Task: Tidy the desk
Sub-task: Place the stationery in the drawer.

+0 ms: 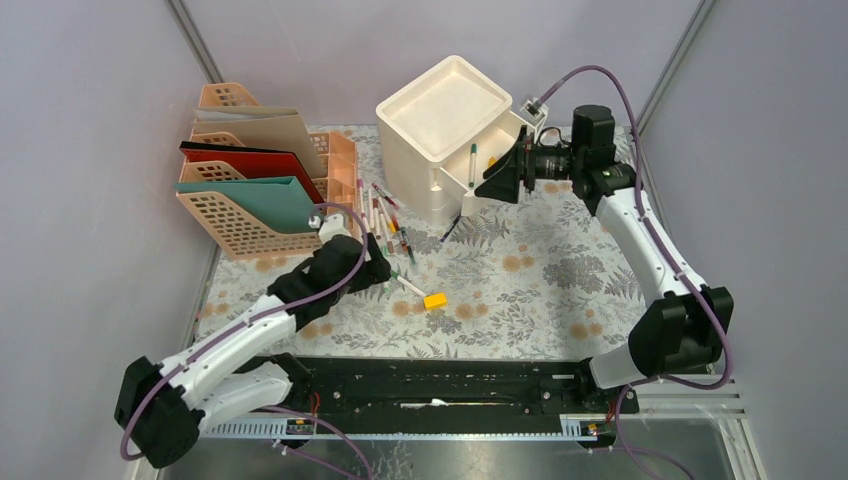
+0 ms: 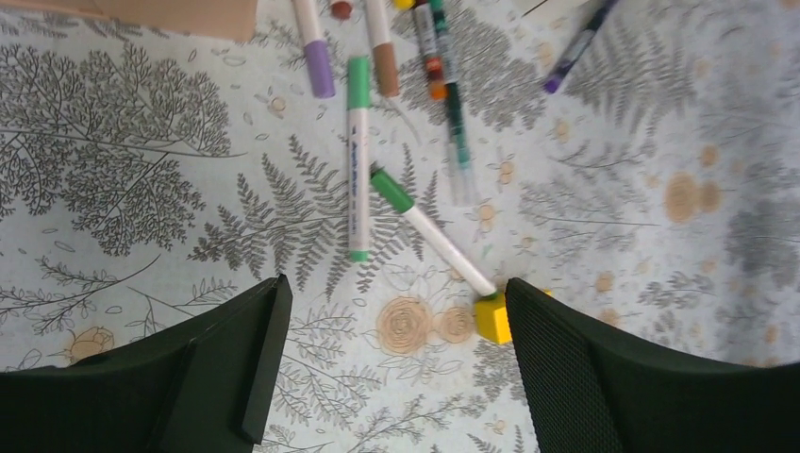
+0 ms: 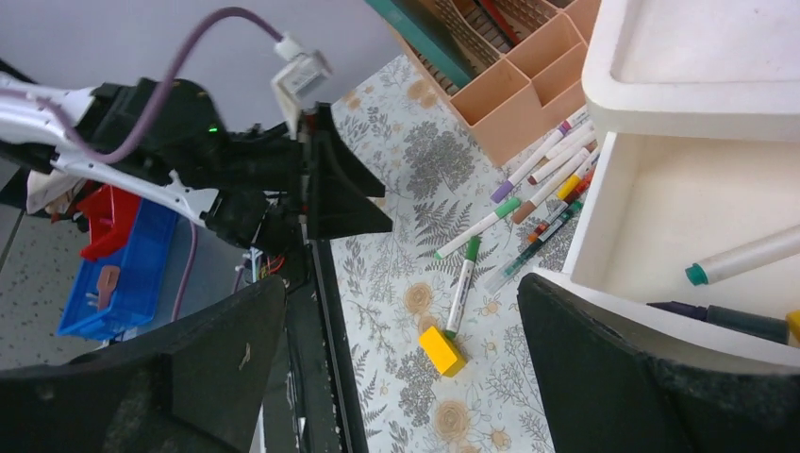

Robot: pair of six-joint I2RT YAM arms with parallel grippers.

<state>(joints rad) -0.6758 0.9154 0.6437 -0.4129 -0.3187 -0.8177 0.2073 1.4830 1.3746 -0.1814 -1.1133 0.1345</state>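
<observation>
Desk (image 1: 560,290) in pale cloth, grey ferns, tan flowers, scattered markers (image 1: 385,222)

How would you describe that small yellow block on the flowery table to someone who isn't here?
Find the white drawer box at the back of the desk, then follow the scattered markers in front of it toward the near edge. At the tip of the nearest one, a green-capped white marker, sits the yellow block. It is the only short, chunky cube among long thin pens.
</observation>
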